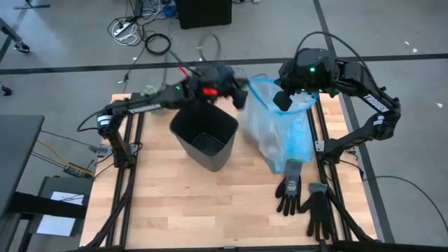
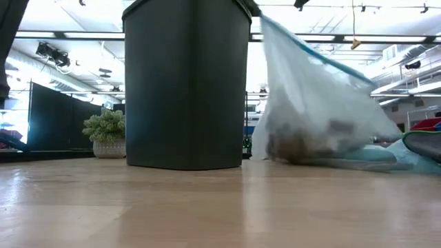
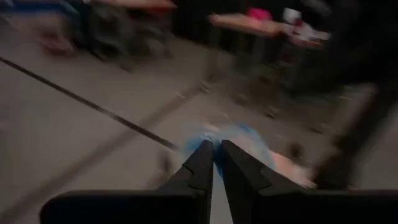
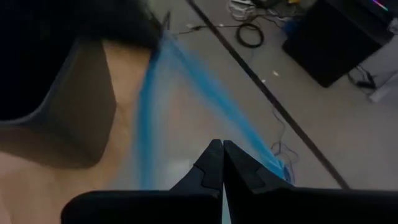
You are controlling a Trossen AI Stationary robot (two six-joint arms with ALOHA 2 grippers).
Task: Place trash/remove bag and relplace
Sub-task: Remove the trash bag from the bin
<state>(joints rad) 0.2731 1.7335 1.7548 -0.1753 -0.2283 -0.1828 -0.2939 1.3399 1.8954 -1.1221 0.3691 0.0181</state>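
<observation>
Left pincer near the surface's far edge, grip unclear, beside empty black bin; right pincer clenched on light-blue bag, holding mouth up, presumably for trash inside.

— What does the bag look like from where you are?

— Thin, translucent light-blue plastic, crinkled, with a brighter blue rim. It stands slumped on the bench, toward two o'clock of the middle, just beside the black bin on its three o'clock side. Its mouth is pulled up and open toward twelve o'clock; my right hand pinches the rim there.

— And the trash?

— Brownish scraps and pale bits show dimly through the plastic, heaped low in the bag's bottom where it rests on the bench.
</observation>
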